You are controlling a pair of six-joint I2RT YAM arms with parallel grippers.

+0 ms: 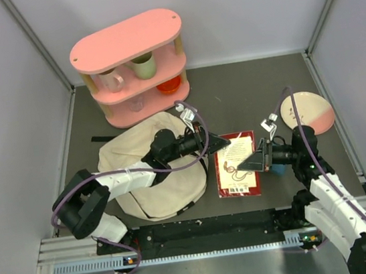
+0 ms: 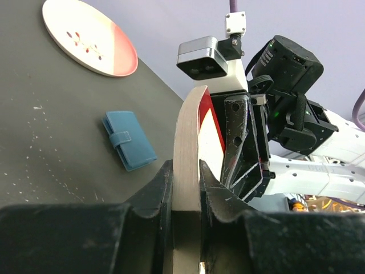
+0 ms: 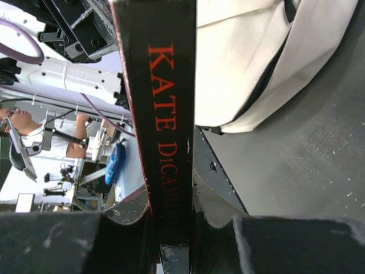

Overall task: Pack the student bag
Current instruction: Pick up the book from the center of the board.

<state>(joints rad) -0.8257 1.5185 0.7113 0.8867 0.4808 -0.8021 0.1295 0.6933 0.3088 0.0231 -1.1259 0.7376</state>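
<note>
Both arms share one load: a red-covered book [image 1: 237, 167], held back cover up just right of the student bag [image 1: 151, 194]. The left claw [image 2: 185, 171] is pinched nearly closed on the pale page edge. The right claw [image 3: 171, 200] is clamped just as narrowly on the dark spine from the opposite side. Holding it at both edges probably keeps the book flat and steady, so one arm can take over and steer it toward the bag. It hangs clear of the bench [image 1: 245, 95].

The bag lies at the near left of the bench, under the left arm, which reaches across it to the book. It is a cream fabric backpack, soft and slumped into a rounded heap, with folds on its upper face and a dark zipper line along its right edge. Whether the zipper is open enough to take the book, I cannot tell from here.

A blue wallet [image 2: 128, 140] lies on the bench near the right claw. It probably waits its turn to be packed.
</note>
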